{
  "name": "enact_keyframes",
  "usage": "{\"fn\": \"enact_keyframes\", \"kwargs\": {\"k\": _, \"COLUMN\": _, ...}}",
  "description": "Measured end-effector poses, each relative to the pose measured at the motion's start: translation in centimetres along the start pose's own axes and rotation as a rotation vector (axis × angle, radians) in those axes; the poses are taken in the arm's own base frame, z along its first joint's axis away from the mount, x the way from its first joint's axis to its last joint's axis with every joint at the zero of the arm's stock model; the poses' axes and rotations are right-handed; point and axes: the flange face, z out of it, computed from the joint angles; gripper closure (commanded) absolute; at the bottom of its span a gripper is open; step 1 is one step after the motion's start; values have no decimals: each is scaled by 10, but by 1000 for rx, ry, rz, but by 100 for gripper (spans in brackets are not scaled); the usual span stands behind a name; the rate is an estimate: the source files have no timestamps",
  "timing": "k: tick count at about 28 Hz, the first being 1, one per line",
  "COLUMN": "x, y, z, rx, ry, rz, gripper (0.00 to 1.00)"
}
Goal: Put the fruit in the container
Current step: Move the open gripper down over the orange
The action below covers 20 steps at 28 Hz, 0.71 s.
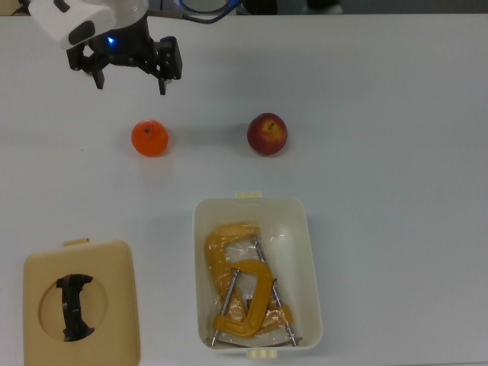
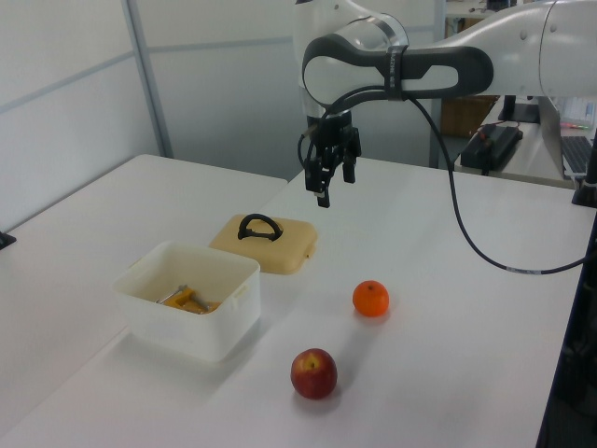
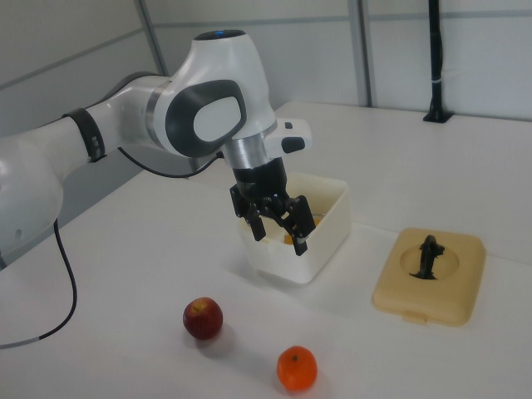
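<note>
Right now your gripper is hanging in the air with its jaws spread wide and nothing between them — the two black fingers are pointing down at the white table without touching it. In the top view it is sitting at about eleven o'clock from the orange, near it but clearly apart.

You are seeing both pieces of fruit lying on the bare table. In the top view the orange is resting at about nine o'clock from the red apple, the two well apart. The cream-white bin is standing at about six o'clock from the apple in the top view, with neither fruit inside it — its floor is holding only yellow-orange C-clamps. The apple is sitting near the bin's top end in the top view, not touching.

In the top view, out at about nine o'clock from the bin, the tan square lid with its black handle is lying flat on the table, apart from everything else.
</note>
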Motion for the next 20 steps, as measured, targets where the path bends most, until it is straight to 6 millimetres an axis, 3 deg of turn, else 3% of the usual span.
{"fn": "enact_keyframes", "kwargs": {"k": 10, "x": -1, "y": -9, "z": 13, "rx": 3, "ry": -26, "rz": -24, "gripper": 0}}
{"fn": "enact_keyframes", "kwargs": {"k": 20, "x": -4, "y": -24, "z": 44, "rx": 6, "ry": -45, "rz": -50, "gripper": 0}}
